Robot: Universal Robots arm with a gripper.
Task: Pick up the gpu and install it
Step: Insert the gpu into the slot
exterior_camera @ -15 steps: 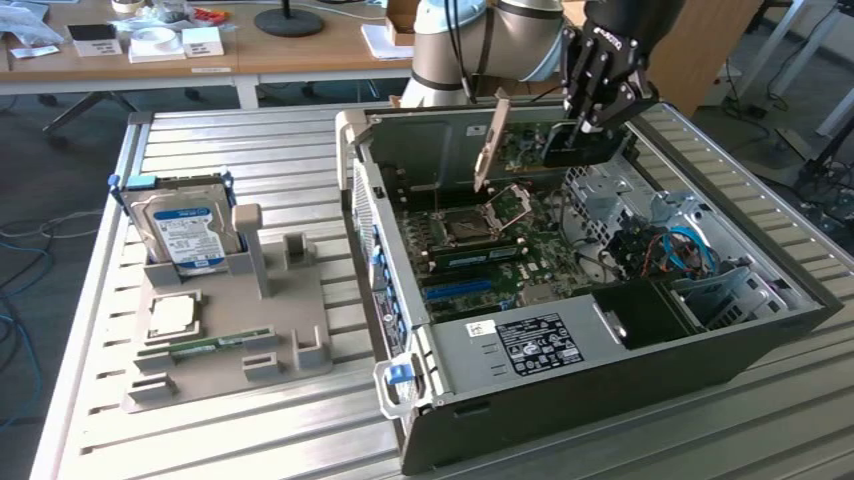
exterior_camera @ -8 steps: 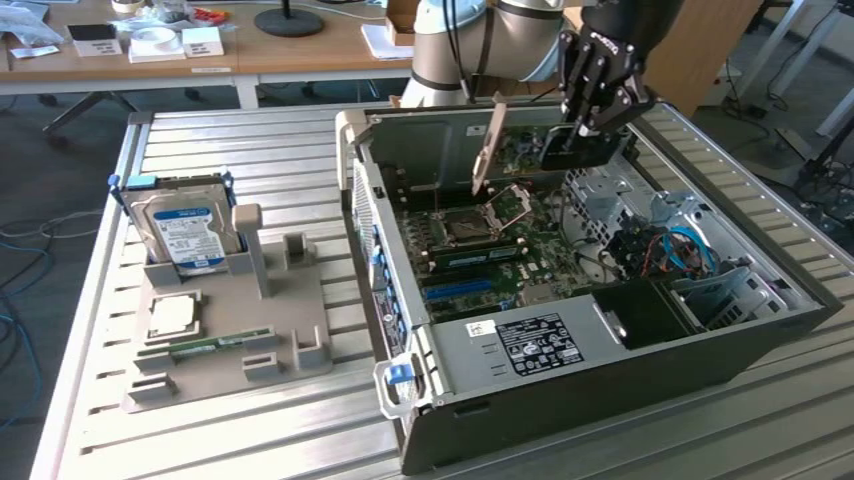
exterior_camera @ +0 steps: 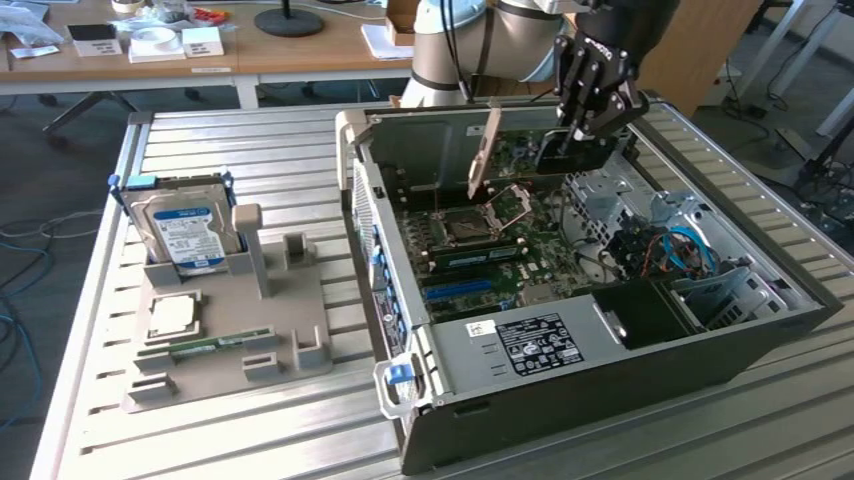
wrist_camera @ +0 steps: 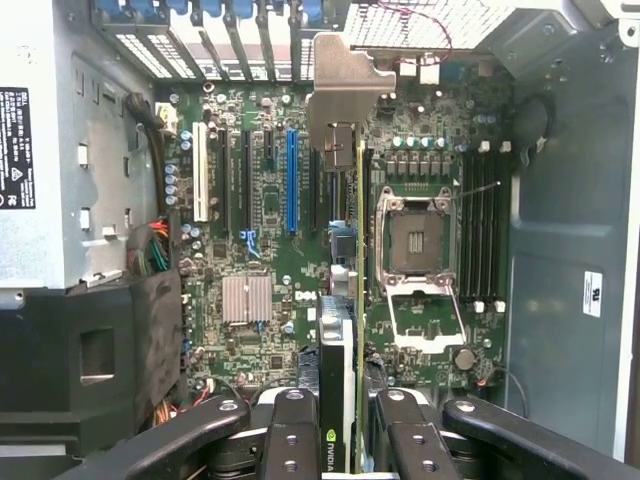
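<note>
- Clamps the gpu (wrist_camera: 345,345) in the gripper (wrist_camera: 348,445), with the fingers (wrist_camera: 290,440) pressed against its two flat faces.
- Holds the card on edge, inside the open side of the computer case (exterior_camera: 601,410) and above the motherboard (exterior_camera: 494,250).
- Cannot tell whether the card's lower edge touches a slot.
- From the wrist, lines the card up lengthwise with the slots, between the blue slot (wrist_camera: 292,180) and the processor socket (wrist_camera: 418,235).
- Points the silver bracket (wrist_camera: 345,85) at the far end of the card toward the case wall with the slot openings.
- At the exterior view's left, well apart from the case, on the slatted table (exterior_camera: 240,140): a grey holder (exterior_camera: 267,320) with a hard drive (exterior_camera: 184,235) upright in it.
- Flat on the same holder: a memory stick (exterior_camera: 214,345) and a processor chip (exterior_camera: 174,315).
</note>
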